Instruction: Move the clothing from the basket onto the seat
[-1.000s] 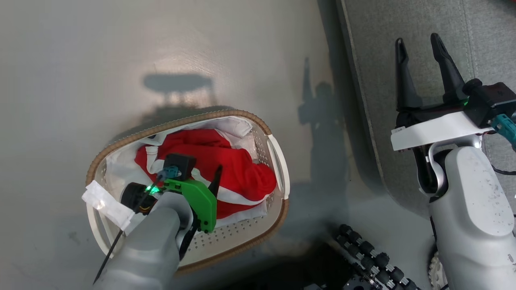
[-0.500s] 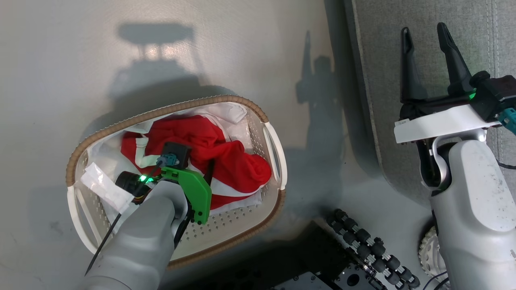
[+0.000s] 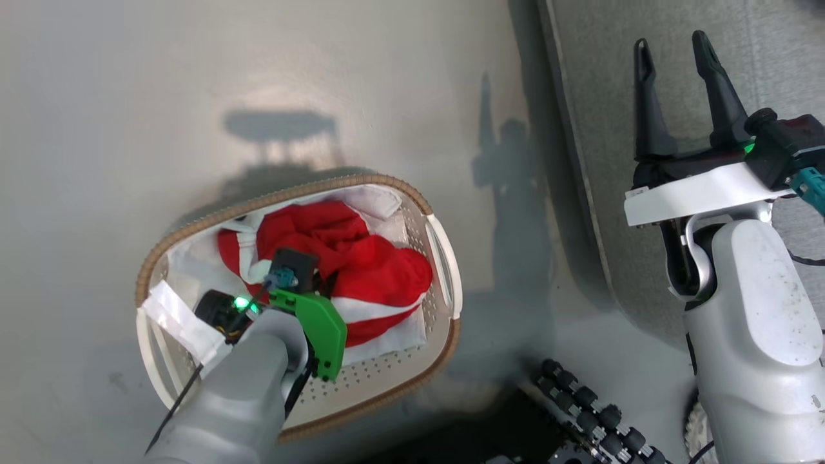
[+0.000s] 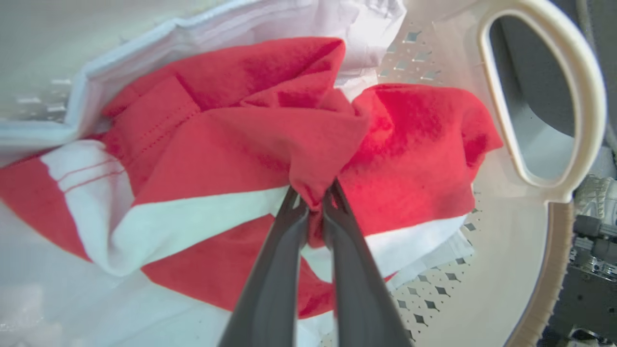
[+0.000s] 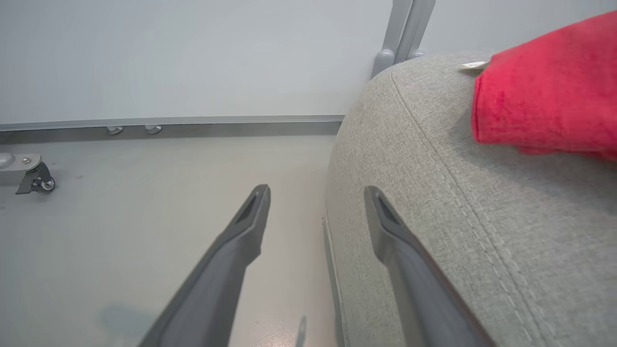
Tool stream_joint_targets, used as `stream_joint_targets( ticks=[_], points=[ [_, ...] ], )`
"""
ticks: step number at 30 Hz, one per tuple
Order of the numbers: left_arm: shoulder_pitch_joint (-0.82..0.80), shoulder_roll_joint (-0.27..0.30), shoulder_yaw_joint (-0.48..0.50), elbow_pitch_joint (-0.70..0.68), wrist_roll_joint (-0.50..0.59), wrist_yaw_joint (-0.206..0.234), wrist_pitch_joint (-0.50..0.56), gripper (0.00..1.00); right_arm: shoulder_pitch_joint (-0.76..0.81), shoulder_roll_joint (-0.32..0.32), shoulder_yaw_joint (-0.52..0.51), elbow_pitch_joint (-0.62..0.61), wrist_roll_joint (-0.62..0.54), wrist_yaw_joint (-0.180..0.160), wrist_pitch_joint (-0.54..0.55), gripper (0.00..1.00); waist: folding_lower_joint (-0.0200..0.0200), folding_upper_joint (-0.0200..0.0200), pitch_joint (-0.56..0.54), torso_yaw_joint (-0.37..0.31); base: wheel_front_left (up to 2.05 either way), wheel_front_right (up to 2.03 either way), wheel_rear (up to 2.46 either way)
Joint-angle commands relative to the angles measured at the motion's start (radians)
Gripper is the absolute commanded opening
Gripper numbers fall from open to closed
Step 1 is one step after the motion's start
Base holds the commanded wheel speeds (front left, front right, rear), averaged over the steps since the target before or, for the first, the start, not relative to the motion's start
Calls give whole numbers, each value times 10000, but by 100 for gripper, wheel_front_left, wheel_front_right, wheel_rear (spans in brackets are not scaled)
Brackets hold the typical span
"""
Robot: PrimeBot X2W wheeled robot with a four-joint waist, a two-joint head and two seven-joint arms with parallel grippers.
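Low in the middle of the left wrist view, the left gripper (image 4: 313,202) is clamped on a thin fold of the red jersey (image 4: 231,144), which lies in the laundry basket (image 3: 445,258). So small a bite could slip, or could drag the white liner (image 4: 366,19) up with it. At upper right of the head view, the right gripper (image 3: 670,42) hangs with its fingers apart over the sofa cushion (image 3: 599,77).

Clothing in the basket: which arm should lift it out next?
Left. The left gripper is shut on a fold of the clothing inside the basket, so it likely only needs to lift. The right gripper hangs open at the seat edge, apart from the basket.
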Motion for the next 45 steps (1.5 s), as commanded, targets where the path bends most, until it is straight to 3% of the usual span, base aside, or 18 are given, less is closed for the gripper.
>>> stream_joint_targets(
  ticks=[1,12,16,24,35,45],
  points=[
    [192,58,-100,-99,-83,-26,-73,0,203,-16,39,79,2,-10,-16,100,-1,0,-904,152,0,0,0],
    [1474,49,-705,-961,-574,-25,-312,0,1157,-48,409,703,-16,-10,-16,100,-1,0,-3556,734,0,0,0],
    [1774,57,-477,-1326,-694,-26,-307,0,1613,-161,483,946,-54,-10,-16,100,-1,0,-4361,1050,0,0,0],
    [2583,188,636,-2492,-54,-25,-304,0,2698,-287,413,1253,-135,-10,-16,100,-1,0,-5891,1784,0,0,0],
    [3491,328,2999,-4748,1694,-15,-292,0,4075,-196,216,1601,-128,-10,-16,100,-1,0,-7444,2448,0,0,0],
    [3654,191,4512,-6427,2739,-22,-293,0,4724,-299,1259,1628,-318,-10,-16,100,-1,0,-8153,2597,0,0,0]
  ],
)
